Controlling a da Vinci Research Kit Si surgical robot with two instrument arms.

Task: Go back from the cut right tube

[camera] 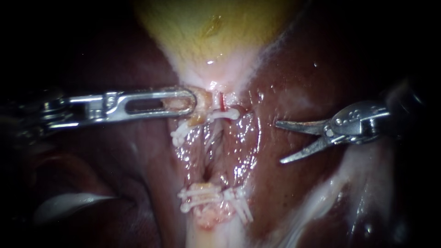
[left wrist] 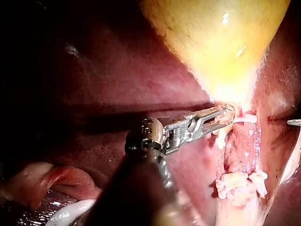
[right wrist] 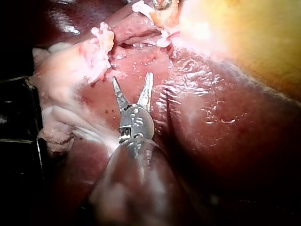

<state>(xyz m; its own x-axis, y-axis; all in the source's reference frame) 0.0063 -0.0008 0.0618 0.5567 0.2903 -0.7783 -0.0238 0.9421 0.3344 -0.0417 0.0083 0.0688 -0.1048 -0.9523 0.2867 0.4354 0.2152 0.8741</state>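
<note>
The right instrument [camera: 278, 142] hand stood open, empty, clear of the clips [camera: 202, 195]; the left instrument [camera: 190, 102] hand clamped the gallbladder [camera: 206, 27] neck, apparently for tension.

Surgical lab: bare liver [camera: 298, 78], yellow gallbladder [camera: 206, 32], white clips [camera: 202, 196] on tissue, left instrument [camera: 188, 102] and right instrument [camera: 278, 142] alongside.

A thin reddish right tube [camera: 222, 102] lies cut through, its two stumps well apart. One white plastic clip [camera: 228, 114] crosses the upper stump. More white clips [camera: 240, 205] cross the lower stump.
</note>
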